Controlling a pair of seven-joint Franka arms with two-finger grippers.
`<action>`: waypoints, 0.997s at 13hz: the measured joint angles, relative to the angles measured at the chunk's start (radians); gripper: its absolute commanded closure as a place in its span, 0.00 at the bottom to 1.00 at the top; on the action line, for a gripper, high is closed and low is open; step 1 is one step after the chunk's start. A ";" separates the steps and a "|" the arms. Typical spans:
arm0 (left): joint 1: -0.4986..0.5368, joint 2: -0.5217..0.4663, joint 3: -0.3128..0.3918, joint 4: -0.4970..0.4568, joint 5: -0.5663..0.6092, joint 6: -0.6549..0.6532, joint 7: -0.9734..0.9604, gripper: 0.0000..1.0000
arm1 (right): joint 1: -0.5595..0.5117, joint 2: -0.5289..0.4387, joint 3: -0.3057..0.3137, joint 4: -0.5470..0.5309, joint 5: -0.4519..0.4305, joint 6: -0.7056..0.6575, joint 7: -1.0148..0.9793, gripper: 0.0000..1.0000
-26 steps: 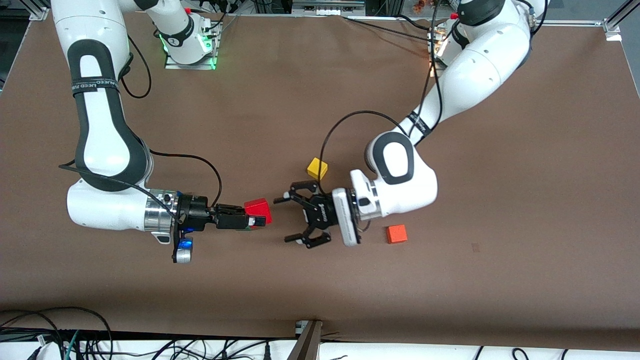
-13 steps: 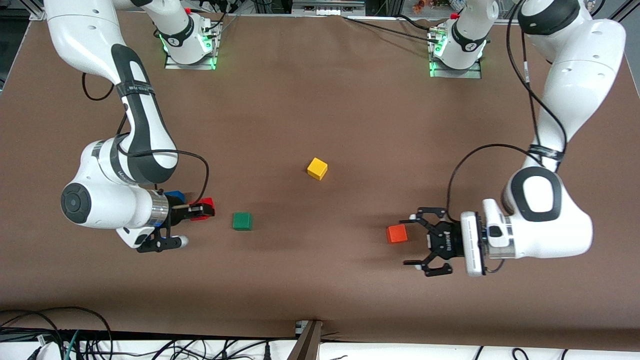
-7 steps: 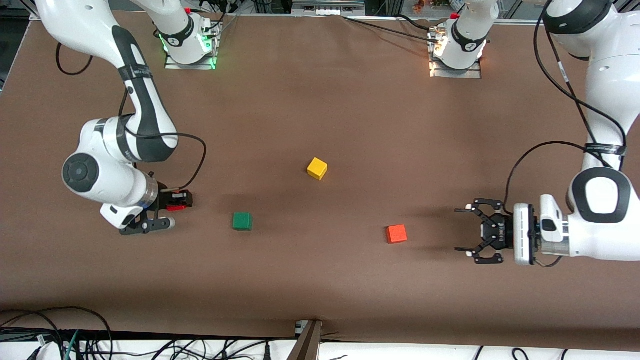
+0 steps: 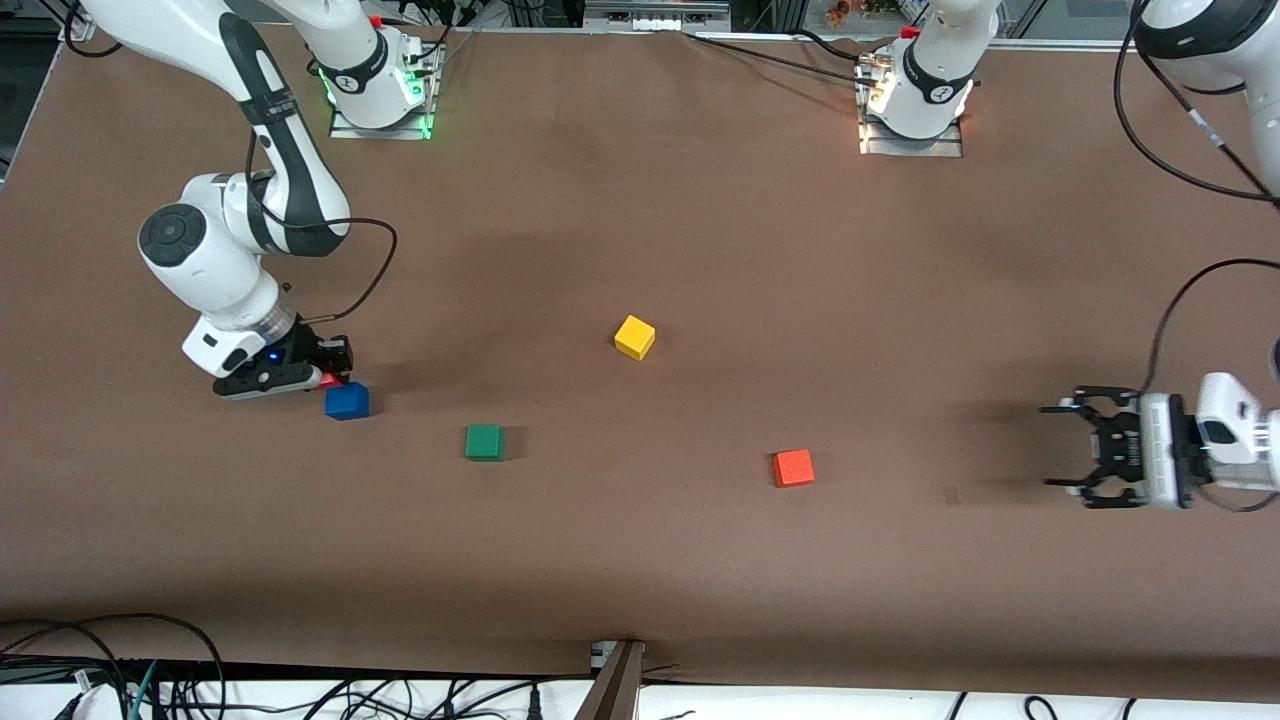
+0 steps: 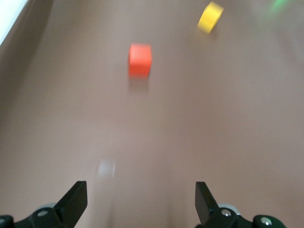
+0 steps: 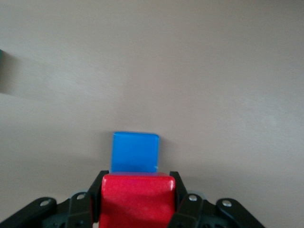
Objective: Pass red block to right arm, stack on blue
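My right gripper [image 4: 330, 372] is shut on the red block [image 4: 327, 381], low over the table at the right arm's end. The blue cube [image 4: 347, 400] sits on the table right beside it, mostly uncovered. In the right wrist view the red block [image 6: 137, 199] fills the space between the black fingers [image 6: 95, 190], and the blue cube [image 6: 135, 152] lies just past its edge. My left gripper [image 4: 1050, 447] is open and empty, well above the left arm's end of the table. It also shows in the left wrist view [image 5: 140, 202].
A green cube [image 4: 484, 442] lies beside the blue one, toward the table's middle. A yellow cube [image 4: 635, 337] lies mid-table. An orange cube [image 4: 793, 467] lies toward the left arm's end, and it also shows in the left wrist view [image 5: 140, 59].
My right gripper has carried the red block from mid-table to its own end, up to the blue cube. My left gripper, open, has drawn back past the orange cube to its own end.
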 measured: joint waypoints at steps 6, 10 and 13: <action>-0.015 -0.287 0.071 0.000 0.222 -0.122 -0.164 0.00 | 0.002 0.033 -0.002 -0.029 0.000 0.149 -0.008 0.99; -0.022 -0.393 0.077 -0.037 0.279 -0.184 -0.292 0.00 | 0.005 0.062 0.006 -0.029 0.001 0.189 0.002 1.00; -0.033 -0.470 0.073 -0.098 0.279 -0.206 -0.474 0.00 | 0.027 0.064 0.014 -0.026 0.001 0.194 0.052 1.00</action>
